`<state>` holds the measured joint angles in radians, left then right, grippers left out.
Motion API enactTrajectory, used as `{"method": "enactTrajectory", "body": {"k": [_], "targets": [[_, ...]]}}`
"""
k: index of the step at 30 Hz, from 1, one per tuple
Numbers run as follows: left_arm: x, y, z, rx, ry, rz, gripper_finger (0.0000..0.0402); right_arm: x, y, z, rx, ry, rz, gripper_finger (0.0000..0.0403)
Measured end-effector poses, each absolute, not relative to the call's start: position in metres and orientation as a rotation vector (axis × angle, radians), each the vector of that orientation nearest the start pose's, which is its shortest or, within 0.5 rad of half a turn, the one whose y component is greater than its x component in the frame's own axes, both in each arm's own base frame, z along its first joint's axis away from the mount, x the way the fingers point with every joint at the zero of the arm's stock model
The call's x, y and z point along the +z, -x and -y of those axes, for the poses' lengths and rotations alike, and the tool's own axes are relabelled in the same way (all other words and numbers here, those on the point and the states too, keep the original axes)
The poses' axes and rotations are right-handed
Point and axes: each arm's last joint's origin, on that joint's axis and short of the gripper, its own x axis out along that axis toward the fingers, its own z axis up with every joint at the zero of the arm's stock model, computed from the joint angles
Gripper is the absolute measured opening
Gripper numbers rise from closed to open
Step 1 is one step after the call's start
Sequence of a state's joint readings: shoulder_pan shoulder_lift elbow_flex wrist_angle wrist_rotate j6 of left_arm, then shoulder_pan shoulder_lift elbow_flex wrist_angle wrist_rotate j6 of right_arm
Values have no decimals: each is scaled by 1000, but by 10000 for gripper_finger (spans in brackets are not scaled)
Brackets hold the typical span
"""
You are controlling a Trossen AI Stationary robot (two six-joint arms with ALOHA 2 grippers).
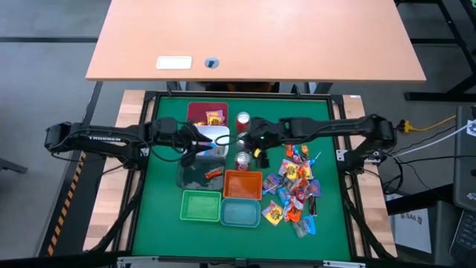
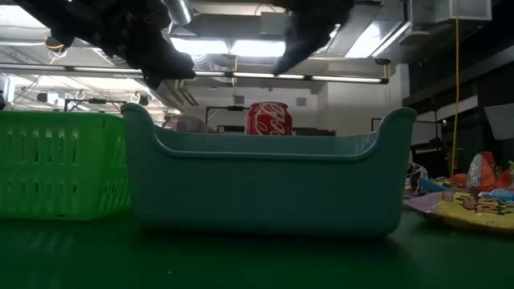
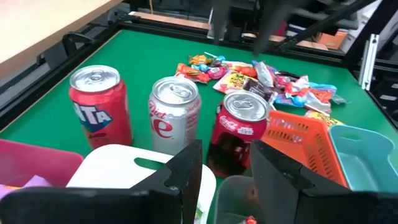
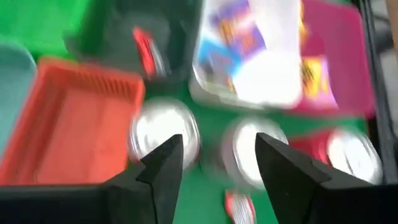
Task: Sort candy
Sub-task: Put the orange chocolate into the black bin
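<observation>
bins cluster mid-desk: white bin [image 1: 216, 136], orange bin [image 1: 242, 184], teal bin [image 1: 239, 213], likely one per candy kind. left gripper [image 1: 202, 141] hangs over the white bin, jaws apart, empty. right gripper [image 1: 256, 141] hovers above the cans [image 3: 177, 115], jaws apart, nothing held. candy [image 1: 295, 190] lies heaped on the desk's right, unsorted. cans read "diet" and part of "fanta".

Motion-blurred cans [image 4: 163, 137] under my right wrist camera; low-view candy [image 2: 474, 197] cut off at the frame's edge.
</observation>
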<state>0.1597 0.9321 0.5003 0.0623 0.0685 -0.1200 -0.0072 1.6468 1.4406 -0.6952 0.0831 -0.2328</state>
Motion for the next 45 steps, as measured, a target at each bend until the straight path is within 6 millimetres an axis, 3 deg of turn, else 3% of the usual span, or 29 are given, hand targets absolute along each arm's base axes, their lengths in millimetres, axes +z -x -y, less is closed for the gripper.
{"method": "enactTrajectory", "body": {"k": [4,7,17,23,28,40,45], "targets": [[232,-199,-27,98,159,-363,124,303,-331,13,-35,243,-1046,192],[232,-199,-24,86,156,-364,124,293,-319,25,-74,197,-1147,186],[232,-200,-16,43,148,-367,124,216,-288,68,-189,78,-1351,172],[232,-200,-13,36,145,-368,124,187,-270,87,-233,2,-1390,172],[232,-200,-13,36,145,-368,124,172,-262,93,-199,-69,-1373,172],[232,-200,-13,37,146,-368,124,145,-252,91,-197,-44,-1325,171],[233,-200,-14,43,146,-366,124,144,-252,90,-196,-46,-1327,142]]}}
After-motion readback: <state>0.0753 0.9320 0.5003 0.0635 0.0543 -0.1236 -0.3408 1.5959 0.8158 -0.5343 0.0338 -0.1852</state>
